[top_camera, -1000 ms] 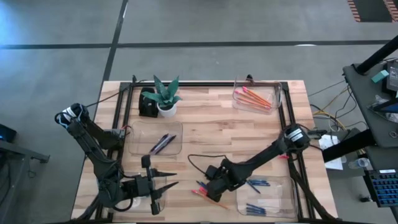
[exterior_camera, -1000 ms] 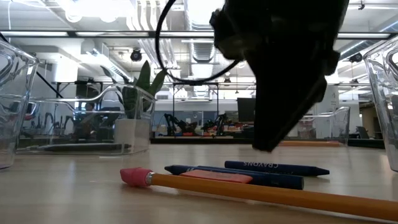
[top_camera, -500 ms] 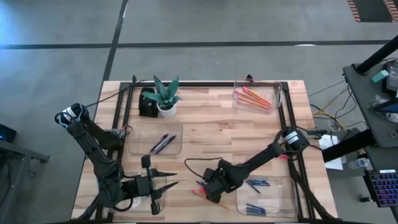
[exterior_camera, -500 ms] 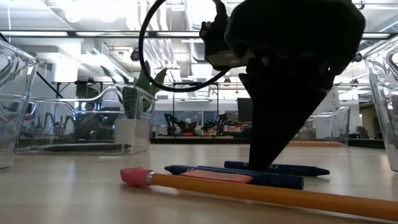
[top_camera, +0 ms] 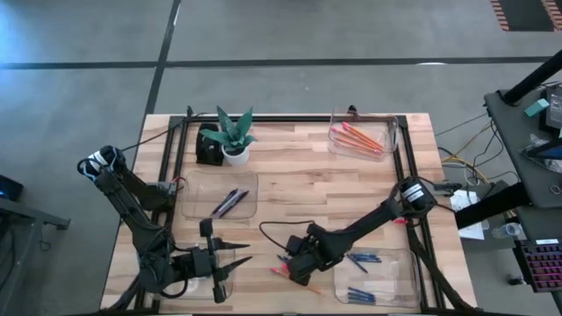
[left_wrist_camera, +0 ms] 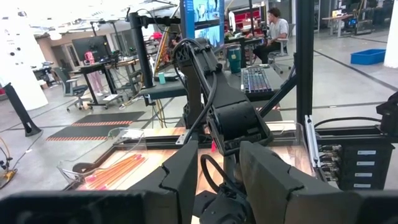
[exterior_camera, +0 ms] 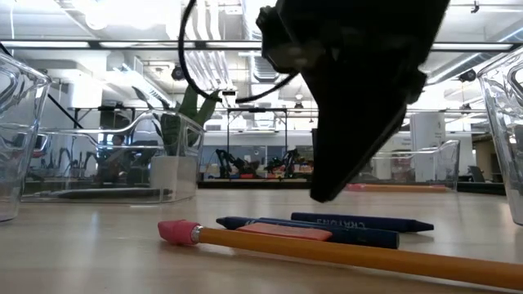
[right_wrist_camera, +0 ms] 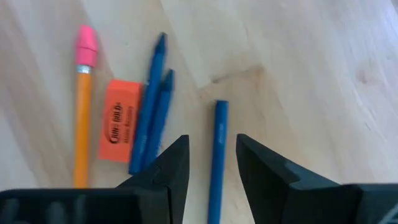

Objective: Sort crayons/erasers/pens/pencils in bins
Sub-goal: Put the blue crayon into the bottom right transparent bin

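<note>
I am holding the right tool [right_wrist_camera: 211, 163] over loose items on the bench [top_camera: 299, 189], fingers parted astride one blue crayon [right_wrist_camera: 217, 155], gripping nothing. Its wrist view is showing the pencil [right_wrist_camera: 83, 106] lying parallel, an orange eraser [right_wrist_camera: 117, 119] beside; the low view is showing this too. Left tool [top_camera: 235, 253] is waiting part-open

An orange pencil [right_wrist_camera: 81, 121] with pink tip lies flat beside an orange eraser [right_wrist_camera: 119, 120] on wood.
</note>
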